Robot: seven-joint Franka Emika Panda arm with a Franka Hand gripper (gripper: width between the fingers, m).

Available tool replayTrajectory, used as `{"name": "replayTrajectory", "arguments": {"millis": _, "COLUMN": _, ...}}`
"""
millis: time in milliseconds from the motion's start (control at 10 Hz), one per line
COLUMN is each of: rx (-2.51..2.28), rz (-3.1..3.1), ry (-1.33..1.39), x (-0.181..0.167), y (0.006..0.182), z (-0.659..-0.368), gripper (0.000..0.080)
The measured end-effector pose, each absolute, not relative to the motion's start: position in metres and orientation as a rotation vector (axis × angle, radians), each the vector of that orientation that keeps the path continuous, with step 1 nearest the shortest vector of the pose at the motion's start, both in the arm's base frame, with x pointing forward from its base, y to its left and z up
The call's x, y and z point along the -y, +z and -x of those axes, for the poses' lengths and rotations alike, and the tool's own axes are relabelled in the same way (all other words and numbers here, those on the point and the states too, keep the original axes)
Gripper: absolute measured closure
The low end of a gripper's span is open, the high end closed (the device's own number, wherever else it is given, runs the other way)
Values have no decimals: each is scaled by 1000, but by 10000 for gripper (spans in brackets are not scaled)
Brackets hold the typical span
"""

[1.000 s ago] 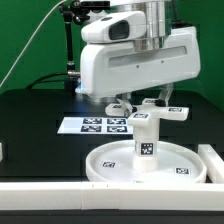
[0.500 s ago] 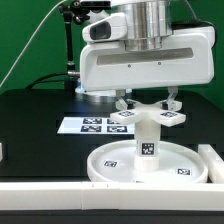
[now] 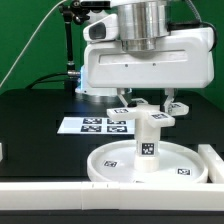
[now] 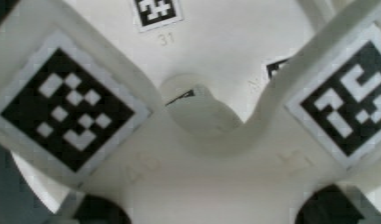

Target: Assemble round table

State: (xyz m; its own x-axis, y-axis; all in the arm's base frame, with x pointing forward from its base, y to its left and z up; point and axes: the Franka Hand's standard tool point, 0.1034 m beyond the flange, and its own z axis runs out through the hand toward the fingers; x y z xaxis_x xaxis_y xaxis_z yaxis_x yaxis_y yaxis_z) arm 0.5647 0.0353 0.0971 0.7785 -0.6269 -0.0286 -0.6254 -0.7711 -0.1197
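Foot (image 3: pixel 148 116) atop leg (image 3: pixel 146 140) on disc (image 3: pixel 112 160); tool (image 3: pixel 146 103) grips foot. Keep foot level, centred on leg, turn steadily without tilting.

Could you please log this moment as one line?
gripper: on cross-shaped foot | foot: atop leg | leg: upright on round disc

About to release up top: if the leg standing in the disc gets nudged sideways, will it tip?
Probably not easily. The leg stands upright at the middle of the round disc, so it looks seated. It is short and thick, so likely stiff. The cross-shaped foot on top, under the end effector, adds top weight, so a hard sideways push might rock it.
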Motion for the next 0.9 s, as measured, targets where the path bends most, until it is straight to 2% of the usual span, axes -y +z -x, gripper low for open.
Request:
{"name": "replayTrajectory", "arguments": {"millis": 400, "rx": -1655, "rz": 2499, "ry": 4, "x": -36, "y": 97, "z": -565, "gripper": 344}}
{"name": "replayTrajectory", "arguments": {"millis": 900, "rx": -1915, "rz": 2292, "ry": 40, "x": -36, "y": 97, "z": -565, "gripper": 344}}
